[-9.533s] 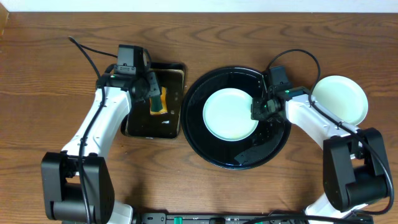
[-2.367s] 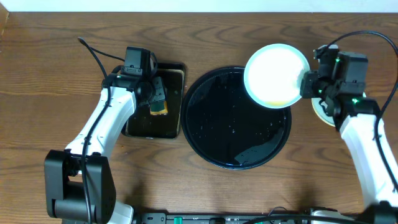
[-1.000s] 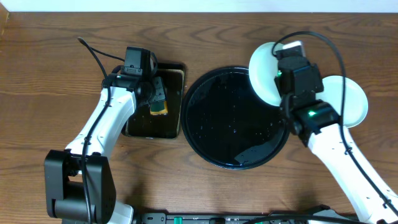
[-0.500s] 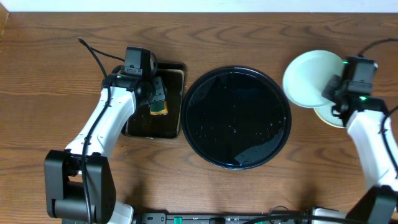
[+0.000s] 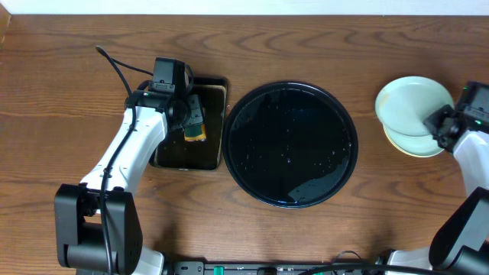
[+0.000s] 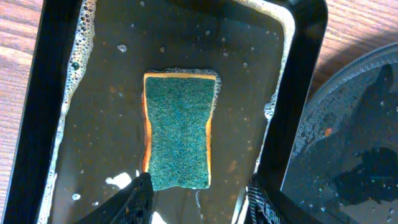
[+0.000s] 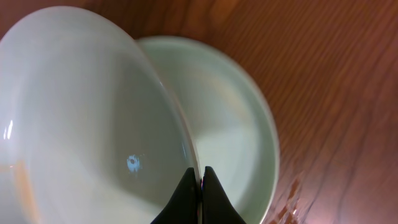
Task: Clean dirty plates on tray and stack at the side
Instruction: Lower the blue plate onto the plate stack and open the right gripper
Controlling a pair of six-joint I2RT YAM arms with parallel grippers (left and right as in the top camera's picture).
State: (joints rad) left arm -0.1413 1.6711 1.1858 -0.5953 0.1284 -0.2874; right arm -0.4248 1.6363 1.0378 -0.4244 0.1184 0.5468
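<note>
My right gripper [image 7: 200,182] pinches the rim of a plate [image 7: 81,118], tilted over a second plate [image 7: 236,124] by the right edge of the table [image 5: 367,229]. My left gripper [image 6: 196,199], jaws apart, hangs above the sponge [image 6: 179,130].

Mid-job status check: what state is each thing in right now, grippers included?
Round tray: no plates on it, wet.
Upper plate: pinched at its rim, tilted over the lower plate.
Lower plate: lying on the table.
Sponge: flat, green side up, in sudsy water.
Rectangular tray: holds sudsy water.
Left gripper: open above the sponge, holding nothing.
Right gripper: shut on the upper plate.
</note>
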